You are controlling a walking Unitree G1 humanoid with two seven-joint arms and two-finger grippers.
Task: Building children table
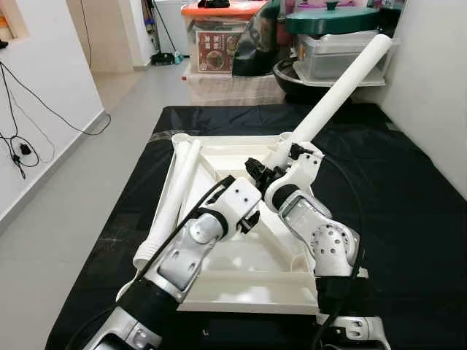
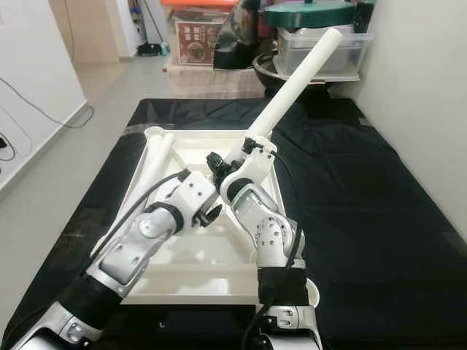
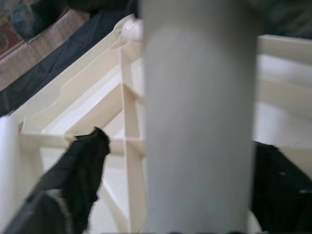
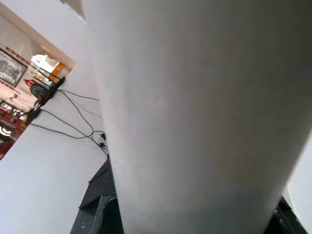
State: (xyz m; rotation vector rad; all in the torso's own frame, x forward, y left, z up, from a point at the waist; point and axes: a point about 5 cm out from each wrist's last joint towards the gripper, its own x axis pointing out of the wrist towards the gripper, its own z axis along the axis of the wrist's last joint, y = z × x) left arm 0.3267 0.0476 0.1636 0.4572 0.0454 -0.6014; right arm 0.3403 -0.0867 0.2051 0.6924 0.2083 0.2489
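At the middle of the upturned table top, my right gripper [image 1: 281,154] is clamped on the lower end of a white table leg [image 1: 336,91], a long plastic tube that slants up and away to the far right. My left gripper [image 1: 254,173] sits just beside it on the near left, its black fingers [image 3: 80,168] at the leg's base; I cannot tell whether they grip the tube or only rest against it. In the left wrist view the tube stands close to the lens, with the ribbed underside of the top behind it.

The white table top [image 1: 241,281] lies upside down on a black mat [image 1: 408,219]. One more spare leg lies along its left edge, and a round socket [image 1: 180,137] shows at its far left corner. Storage boxes [image 1: 219,44] and a covered pot [image 1: 332,18] stand beyond the mat.

As I judge it, the step is seating this leg in a corner socket. To do it well I would bring the tilted tube upright first, centre its foot over the socket, then press straight down, using the left gripper to steady the base so it does not skid.
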